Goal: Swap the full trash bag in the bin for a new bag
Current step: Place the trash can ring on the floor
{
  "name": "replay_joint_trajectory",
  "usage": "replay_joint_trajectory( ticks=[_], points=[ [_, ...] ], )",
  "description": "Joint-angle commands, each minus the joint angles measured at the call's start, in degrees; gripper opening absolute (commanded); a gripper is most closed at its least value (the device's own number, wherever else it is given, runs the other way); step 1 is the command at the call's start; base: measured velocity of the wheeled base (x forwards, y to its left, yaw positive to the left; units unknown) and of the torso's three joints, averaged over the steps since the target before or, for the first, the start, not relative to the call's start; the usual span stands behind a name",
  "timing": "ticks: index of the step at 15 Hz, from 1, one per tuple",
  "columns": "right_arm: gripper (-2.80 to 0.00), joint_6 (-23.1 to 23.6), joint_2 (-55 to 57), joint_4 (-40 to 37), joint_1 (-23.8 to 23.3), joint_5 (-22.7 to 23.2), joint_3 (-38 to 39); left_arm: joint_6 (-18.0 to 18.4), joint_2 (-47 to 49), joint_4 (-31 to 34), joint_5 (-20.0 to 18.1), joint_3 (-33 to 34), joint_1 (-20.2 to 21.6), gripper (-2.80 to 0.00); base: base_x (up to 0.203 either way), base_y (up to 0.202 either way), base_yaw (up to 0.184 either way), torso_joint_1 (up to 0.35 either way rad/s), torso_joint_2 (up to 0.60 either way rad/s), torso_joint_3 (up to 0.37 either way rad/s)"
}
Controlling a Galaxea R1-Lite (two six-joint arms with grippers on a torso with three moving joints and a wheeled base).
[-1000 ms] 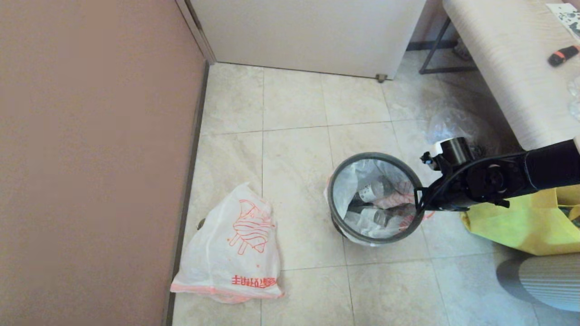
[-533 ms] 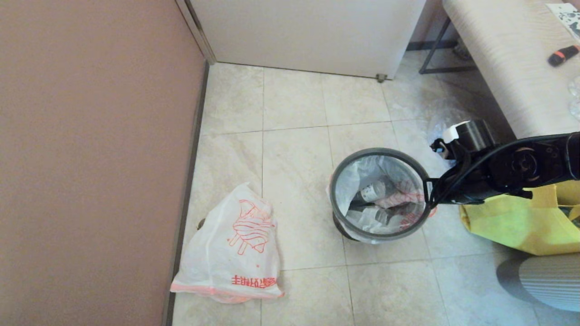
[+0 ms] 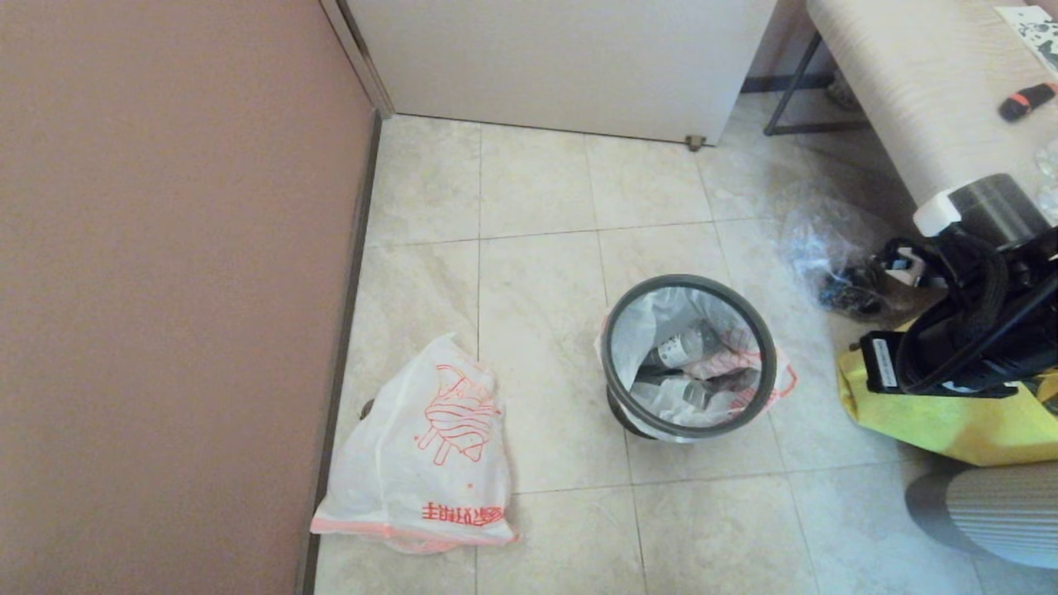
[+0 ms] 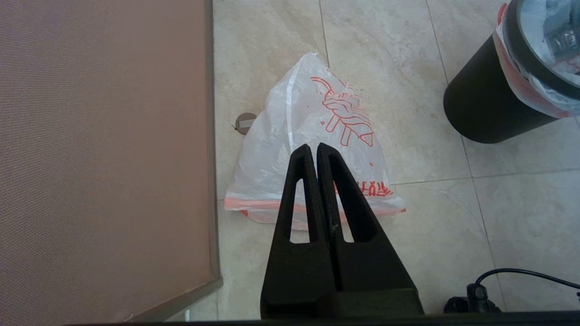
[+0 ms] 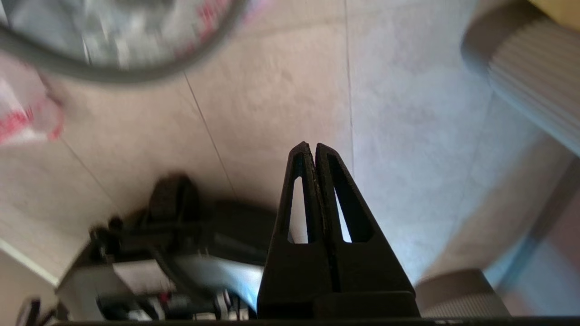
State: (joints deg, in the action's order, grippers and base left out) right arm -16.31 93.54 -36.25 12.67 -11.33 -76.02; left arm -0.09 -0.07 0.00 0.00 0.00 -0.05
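The black bin [image 3: 618, 411] stands mid-floor with the dark-grey hoop [image 3: 690, 281] lying on its rim. The full trash bag [image 3: 661, 395] lines it, with clear bottles [image 3: 679, 351] showing inside and its printed edge hanging over the rim. The new bag [image 3: 421, 446] lies limp by the left wall. My left gripper [image 4: 316, 146] hovers shut and empty above the new bag [image 4: 290, 136], with the bin [image 4: 485, 108] off to its side. My right arm [image 3: 975, 314] is right of the bin over the tote. The right gripper [image 5: 311, 146] is shut on nothing, and the hoop [image 5: 122, 74] is apart from it.
A yellow fabric tote [image 3: 950, 417] sits right of the bin. A clear crinkled bag with dark contents [image 3: 835, 256] lies behind it. A pale bench [image 3: 909, 99] stands at back right, a brown wall [image 3: 165, 289] runs along the left, and a white door [image 3: 562, 58] is at the back.
My right gripper was at the hoop's right edge, and the hoop looked lifted half a second ago. The arm has since swung right and away, and the hoop lies on the bin.
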Motion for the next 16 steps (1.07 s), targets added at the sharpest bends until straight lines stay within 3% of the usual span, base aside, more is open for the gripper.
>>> replay_joint_trajectory(
  ticks=[1, 5, 6, 10, 16],
  points=[
    [-2.80, -0.15, -3.97, -0.86, 0.17, -0.10, 1.09, 0.00, 0.07, 0.00, 0.00, 0.00, 0.02, -2.80, 0.000, 0.000, 0.000, 0.000, 0.00, 0.000],
    [-2.80, -1.95, 3.76, 5.07, 0.58, -0.22, 1.69, 0.00, 0.07, 0.00, 0.00, 0.00, 0.02, -2.80, 0.000, 0.000, 0.000, 0.000, 0.00, 0.000],
    [0.00, -2.07, 6.59, 7.77, 0.54, -0.30, 1.70, 0.00, 0.07, 0.00, 0.00, 0.00, -0.03, -2.80, 0.000, 0.000, 0.000, 0.000, 0.00, 0.000],
    [0.00, -1.65, 19.75, 20.37, 0.08, -0.51, -1.52, 0.00, 0.07, 0.00, 0.00, 0.00, -0.04, -2.80, 0.000, 0.000, 0.000, 0.000, 0.00, 0.000],
    [0.00, -1.29, 31.07, 22.62, -0.87, -2.21, -13.39, 0.00, 0.07, 0.00, 0.00, 0.00, 0.05, -2.80, 0.000, 0.000, 0.000, 0.000, 0.00, 0.000]
  ],
)
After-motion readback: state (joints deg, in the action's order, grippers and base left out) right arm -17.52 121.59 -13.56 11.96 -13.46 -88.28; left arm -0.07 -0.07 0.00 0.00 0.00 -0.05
